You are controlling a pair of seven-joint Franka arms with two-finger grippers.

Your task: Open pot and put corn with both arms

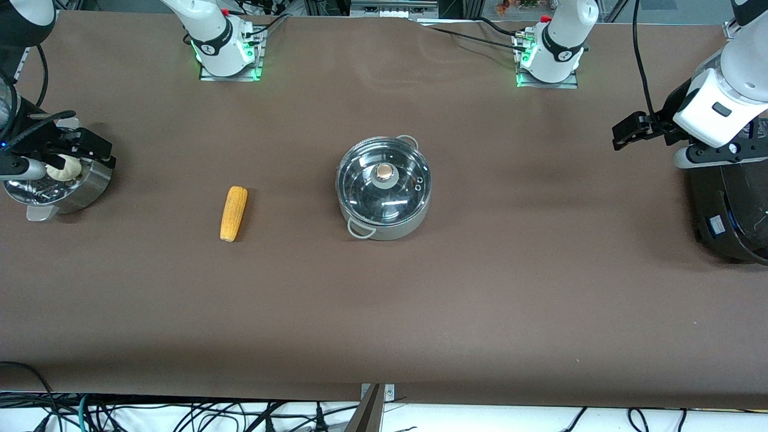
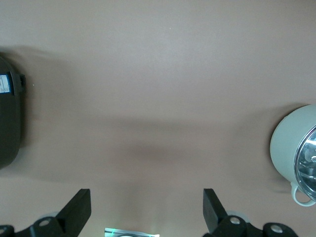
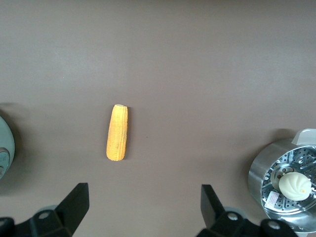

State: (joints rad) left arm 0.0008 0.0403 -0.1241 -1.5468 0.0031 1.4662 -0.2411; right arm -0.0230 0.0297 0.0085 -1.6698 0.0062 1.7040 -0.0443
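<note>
Yellow corn (image 3: 117, 132) on table, well apart from both spread grippers' jaws.

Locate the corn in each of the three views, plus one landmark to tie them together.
Front view: the corn lies on the table, beside the pot, toward the right arm's end.
Left wrist view: no corn; the pot at the frame's edge.
Right wrist view: corn mid-frame, ahead of the open right gripper.
Shared landmark: the pot, whose rim just shows in the right wrist view.
</note>
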